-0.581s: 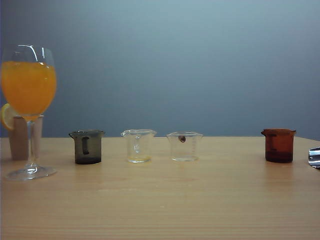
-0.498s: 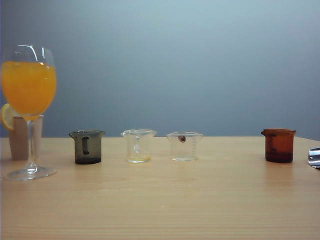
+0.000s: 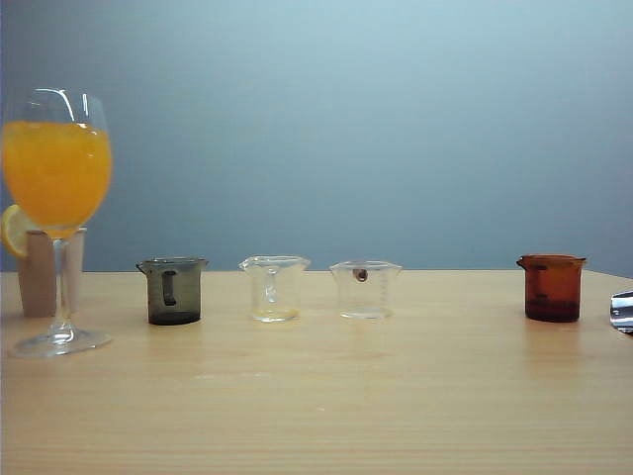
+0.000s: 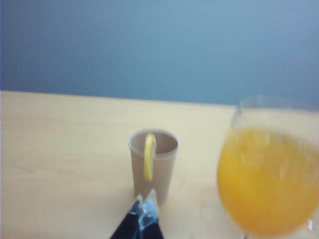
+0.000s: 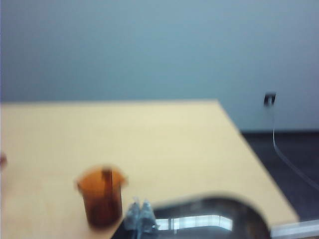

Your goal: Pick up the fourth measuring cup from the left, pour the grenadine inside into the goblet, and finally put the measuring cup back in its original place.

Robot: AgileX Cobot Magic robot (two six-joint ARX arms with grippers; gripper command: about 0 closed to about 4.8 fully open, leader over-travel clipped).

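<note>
The fourth measuring cup [image 3: 551,287], amber-brown, stands at the right end of a row on the wooden table [image 3: 326,396]; its base looks darker where the grenadine [image 3: 551,311] sits. The goblet [image 3: 56,178], full of orange drink, stands at the far left. Neither gripper shows in the exterior view. In the right wrist view my right gripper [image 5: 140,210] is shut and empty, still short of the amber cup [image 5: 102,196] and higher than it. In the left wrist view my left gripper [image 4: 144,205] is shut and empty, still short of a tan cup and higher than it, with the goblet [image 4: 269,184] to one side.
A smoky grey cup [image 3: 174,290] and two clear cups [image 3: 274,288] [image 3: 365,289] fill the row. A tan cup with a lemon slice [image 4: 153,164] stands behind the goblet. A shiny metal object [image 3: 622,310] lies at the table's right edge, by the right gripper [image 5: 209,219].
</note>
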